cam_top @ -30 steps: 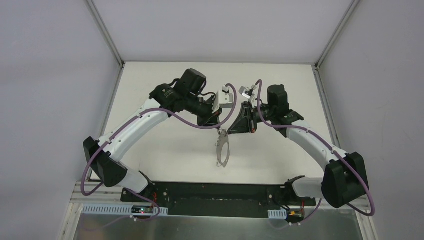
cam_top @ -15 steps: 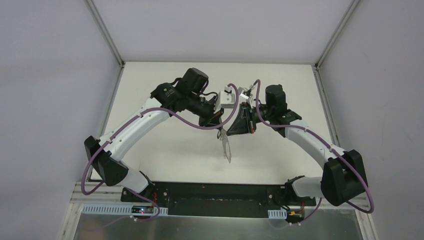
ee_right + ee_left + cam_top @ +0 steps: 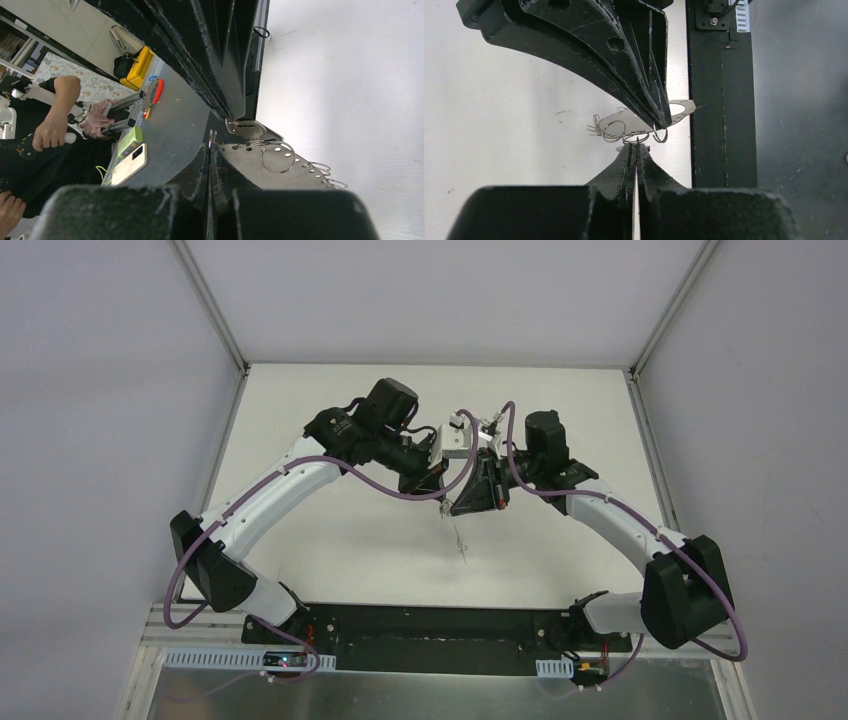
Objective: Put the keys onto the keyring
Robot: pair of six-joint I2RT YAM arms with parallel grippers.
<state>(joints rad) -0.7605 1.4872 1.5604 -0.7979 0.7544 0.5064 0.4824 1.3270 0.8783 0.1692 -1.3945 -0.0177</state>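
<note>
Keyring [image 3: 247,172] hangs clamped by its rim in the right gripper [image 3: 210,146], steadied for threading. The left gripper [image 3: 635,146] meets it, jaws together, whatever it pinches hidden — key unseen.

The keyring [image 3: 457,536] hangs above the table. Its 12 o'clock end is pinched where the left gripper [image 3: 439,494] and right gripper [image 3: 455,508] meet, both clamped tight. From above it shows edge-on as a thin silvery sliver pointing to 6 o'clock. The wrist views show it as flat, pale metal with small holes along one edge and thin wire rings [image 3: 614,132] threaded on.
</note>
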